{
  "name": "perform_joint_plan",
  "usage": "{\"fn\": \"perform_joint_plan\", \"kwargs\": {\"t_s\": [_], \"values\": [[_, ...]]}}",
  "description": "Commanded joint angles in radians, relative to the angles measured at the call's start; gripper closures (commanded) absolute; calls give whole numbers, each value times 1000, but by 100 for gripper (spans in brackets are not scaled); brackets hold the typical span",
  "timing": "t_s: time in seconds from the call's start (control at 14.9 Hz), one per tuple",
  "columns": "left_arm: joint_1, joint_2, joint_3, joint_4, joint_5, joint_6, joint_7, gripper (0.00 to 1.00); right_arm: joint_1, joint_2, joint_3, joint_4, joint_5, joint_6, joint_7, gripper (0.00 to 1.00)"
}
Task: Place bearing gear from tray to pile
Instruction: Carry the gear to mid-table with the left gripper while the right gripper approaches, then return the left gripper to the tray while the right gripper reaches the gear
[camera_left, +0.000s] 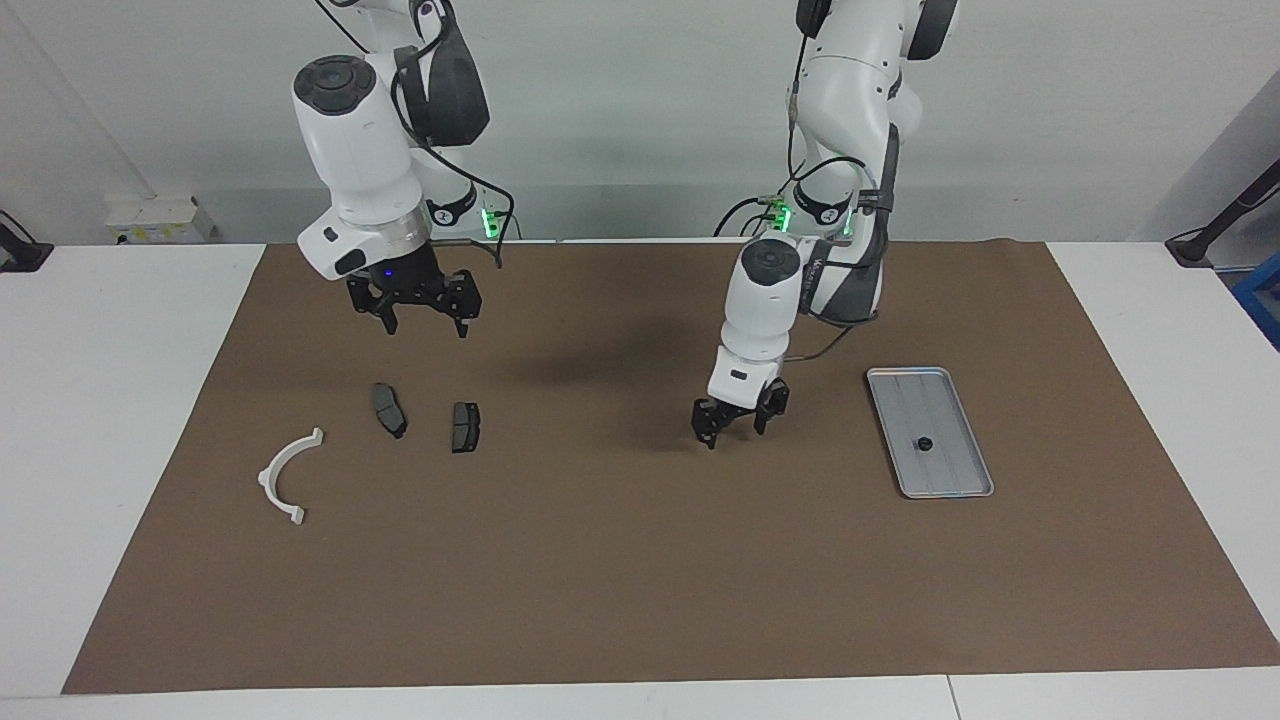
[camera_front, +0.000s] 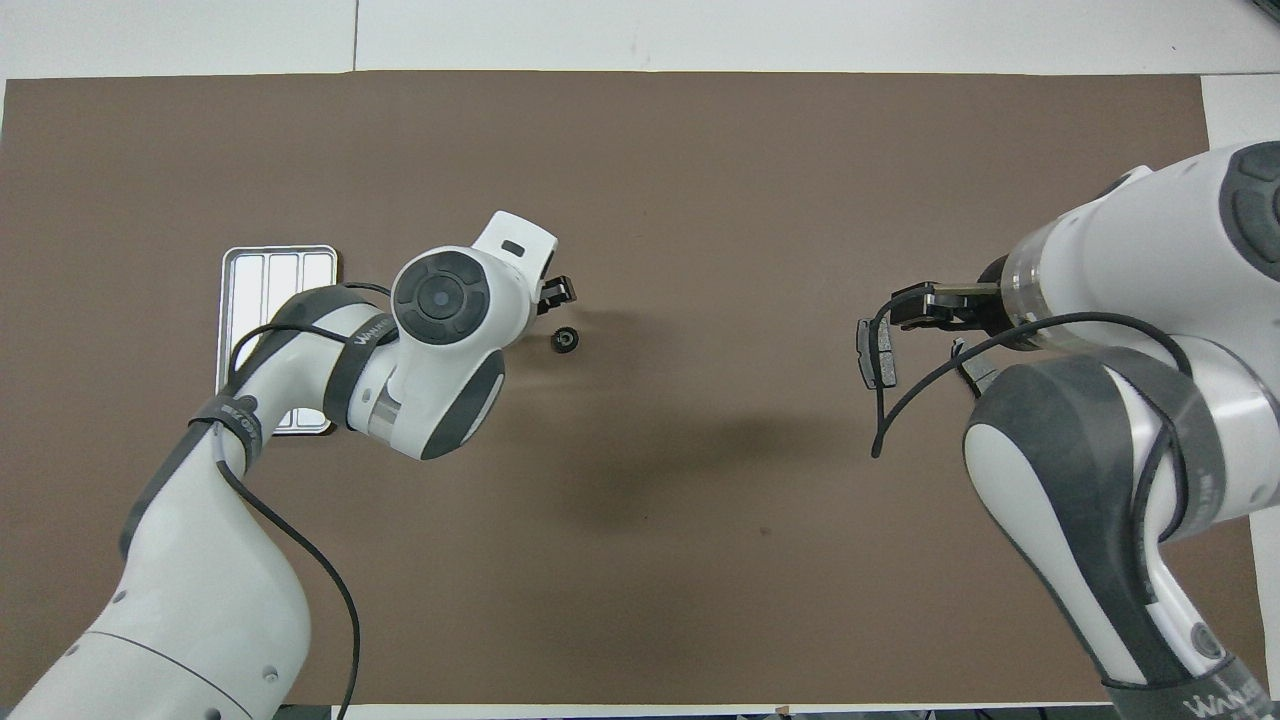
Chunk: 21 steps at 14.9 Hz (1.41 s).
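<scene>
A small black bearing gear (camera_left: 924, 443) lies on the silver ribbed tray (camera_left: 905, 400) toward the left arm's end; in the overhead view the arm covers that spot of the tray (camera_front: 278, 262). The overhead view shows a small black gear (camera_front: 565, 341) on the mat beside the left gripper's fingers (camera_front: 560, 291). My left gripper (camera_left: 736, 432) is open, low over the mat between tray and pile. The pile is a white half-ring bracket (camera_left: 290, 475) and two dark pads (camera_left: 389, 410) (camera_left: 465, 427). My right gripper (camera_left: 425, 318) is open and empty, raised over the mat by the pads.
A brown mat (camera_left: 600, 580) covers most of the white table. In the overhead view one pad (camera_front: 875, 355) shows beside the right gripper, and the right arm hides the bracket and part of the other pad.
</scene>
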<state>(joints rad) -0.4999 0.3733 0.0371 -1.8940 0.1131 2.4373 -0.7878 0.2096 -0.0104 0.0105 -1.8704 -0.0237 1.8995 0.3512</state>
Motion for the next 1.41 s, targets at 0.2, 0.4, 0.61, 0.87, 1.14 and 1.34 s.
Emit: {"fn": "perform_joint_plan", "kwargs": {"t_s": [0.2,0.4,0.61,0.87,1.14,1.34], "values": [[242,-5,-9,134,39,-126,356,14,126,105,2,0,15,119,285,0],[335,-11,-14,182,33,-177,494,14,215,190,2,29,15,191,478,0],[400,-13,-17,255,-42,-302,617,14,292,291,2,130,16,214,622,0],[443,-42,-11,260,-148,-497,723,14,372,444,2,307,10,184,722,0],[437,-108,-13,89,-185,-434,726,14,448,683,-3,570,-10,125,848,0],[432,-116,-13,-13,-187,-304,725,15,472,730,-3,599,-41,130,847,0]]}}
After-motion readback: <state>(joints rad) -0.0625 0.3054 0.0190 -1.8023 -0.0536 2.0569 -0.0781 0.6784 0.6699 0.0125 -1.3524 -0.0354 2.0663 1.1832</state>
